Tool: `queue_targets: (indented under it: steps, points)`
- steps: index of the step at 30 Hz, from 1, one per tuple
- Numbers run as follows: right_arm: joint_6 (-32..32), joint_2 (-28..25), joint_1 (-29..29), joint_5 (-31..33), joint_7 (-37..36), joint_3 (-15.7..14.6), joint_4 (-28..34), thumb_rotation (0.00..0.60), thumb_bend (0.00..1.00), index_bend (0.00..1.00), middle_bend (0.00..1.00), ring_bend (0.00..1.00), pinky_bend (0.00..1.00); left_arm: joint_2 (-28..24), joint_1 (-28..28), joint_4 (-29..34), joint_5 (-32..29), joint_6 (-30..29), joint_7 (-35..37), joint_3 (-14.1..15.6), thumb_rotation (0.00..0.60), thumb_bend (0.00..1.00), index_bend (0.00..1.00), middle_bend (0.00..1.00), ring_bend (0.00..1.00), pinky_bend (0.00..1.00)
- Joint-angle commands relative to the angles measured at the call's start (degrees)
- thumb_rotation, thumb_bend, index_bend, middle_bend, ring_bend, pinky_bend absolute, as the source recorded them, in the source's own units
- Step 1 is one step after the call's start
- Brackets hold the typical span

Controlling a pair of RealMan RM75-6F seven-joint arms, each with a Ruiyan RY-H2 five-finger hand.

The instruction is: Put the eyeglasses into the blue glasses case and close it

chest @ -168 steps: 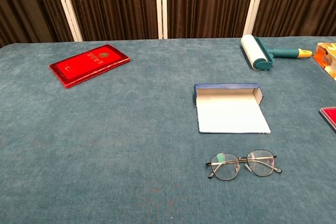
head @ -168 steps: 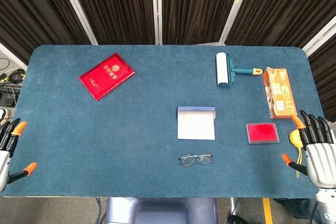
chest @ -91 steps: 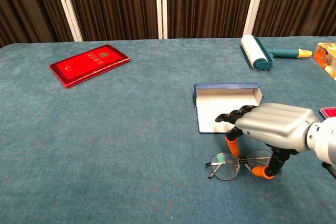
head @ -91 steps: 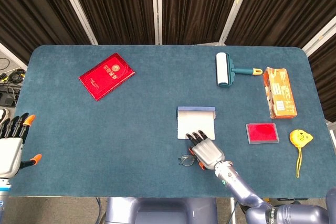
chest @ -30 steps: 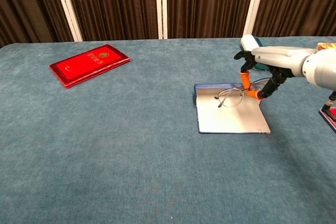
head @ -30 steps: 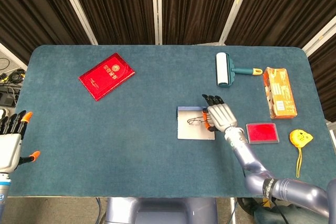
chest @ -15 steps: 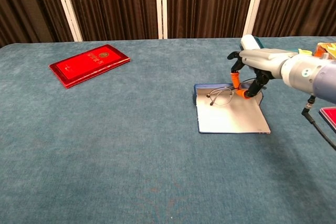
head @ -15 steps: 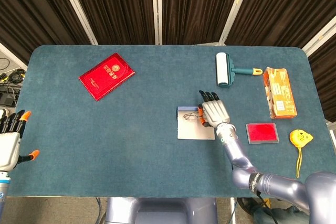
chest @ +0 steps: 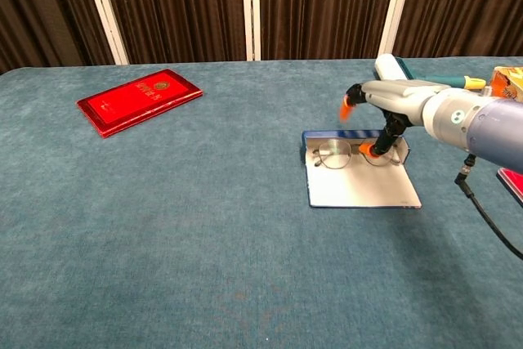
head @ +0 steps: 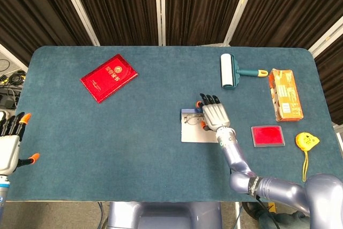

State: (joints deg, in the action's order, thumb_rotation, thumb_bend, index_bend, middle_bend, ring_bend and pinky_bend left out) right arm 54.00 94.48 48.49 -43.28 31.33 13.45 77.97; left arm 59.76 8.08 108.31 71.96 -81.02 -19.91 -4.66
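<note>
Now, right hand [chest: 384, 116], fingers spreading, thumb tip touching eyeglasses [chest: 347, 154] lying in open blue glasses case [chest: 359, 181], centre-right of frame; light, fragile wire frame, best gripped at bridge or temple.

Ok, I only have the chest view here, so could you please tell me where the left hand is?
Observer: The left hand hangs beside the near left corner of the table, fingers apart, holding nothing.
Operator: Thank you. Something red is cut off at my right edge; what is it?
Observer: It is a flat red box, lying wholly on the table, to the right of the blue glasses case and apart from it.
Operator: Is there anything further right than that?
Observer: Yes, a yellow tape measure with its strap lies near the table's right edge.
</note>
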Motion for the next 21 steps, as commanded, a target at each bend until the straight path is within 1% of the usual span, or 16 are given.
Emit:
queue_targets:
  steps: [1, 6, 9, 16, 21]
  points:
    - [1.00, -1.31, -0.51, -1.60, -0.41, -0.38, 2.03, 0.600, 0.18, 0.00, 0.00, 0.00, 0.00, 0.03, 0.04, -0.03, 0.01, 0.03, -0.02, 0.05, 0.600, 0.00, 0.00, 0.00, 0.00, 0.00]
    - [1.73, -3.03, -1.21, -4.58, -1.26, -1.29, 3.99, 0.600, 0.14, 0.00, 0.00, 0.00, 0.00, 0.22, 0.17, -0.09, 0.03, 0.14, -0.33, 0.20, 0.600, 0.00, 0.00, 0.00, 0.00, 0.00]
    - [1.49, -2.93, -1.18, -5.32, -1.28, -1.79, 3.28, 0.600, 0.11, 0.00, 0.00, 0.00, 0.00, 0.30, 0.21, -0.08, -0.14, 0.16, -0.36, 0.20, 0.600, 0.00, 0.00, 0.00, 0.00, 0.00]
    - [0.19, 0.32, 0.21, -5.22, -0.52, -1.87, -2.67, 0.600, 0.09, 0.00, 0.00, 0.00, 0.00, 0.21, 0.30, -0.16, -0.79, 0.09, -0.02, -0.12, 0.600, 0.00, 0.00, 0.00, 0.00, 0.00]
    - [-1.48, 2.73, 1.46, -3.21, 0.91, -1.44, -7.38, 0.600, 0.09, 0.00, 0.00, 0.00, 0.00, 0.20, 0.42, -0.12, -0.97, 0.16, -0.05, -0.15, 0.600, 0.00, 0.00, 0.00, 0.00, 0.00]
